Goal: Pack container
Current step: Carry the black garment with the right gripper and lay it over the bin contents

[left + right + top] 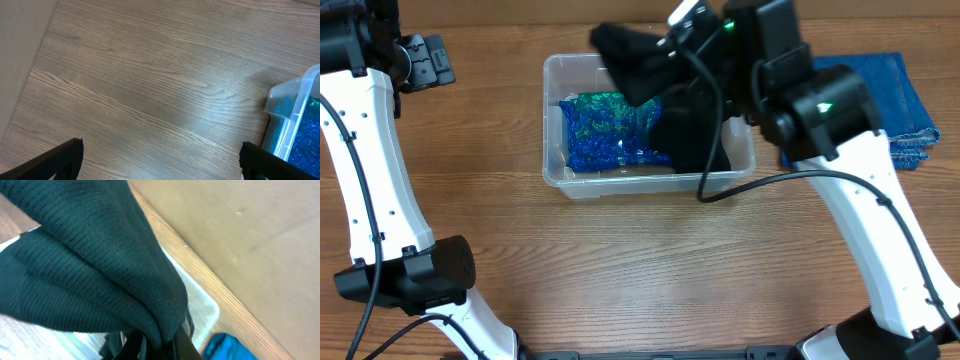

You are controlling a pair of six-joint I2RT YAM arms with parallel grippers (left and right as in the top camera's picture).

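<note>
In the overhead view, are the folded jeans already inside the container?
No, the folded jeans lie on the table, outside the container.

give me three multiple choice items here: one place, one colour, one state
1. Where do the folded blue jeans lie relative to the clear rectangular plastic container? A inside it B on the table beside it C under it
2. What colour is the glittery bundle inside the container? A red B blue and green C yellow
3. The left gripper is: A open B shut on the jeans C shut on the container's rim
Answers: 1 B, they lie on bare wood apart from it; 2 B, visible from overhead; 3 A, its fingers stand wide apart.
</note>
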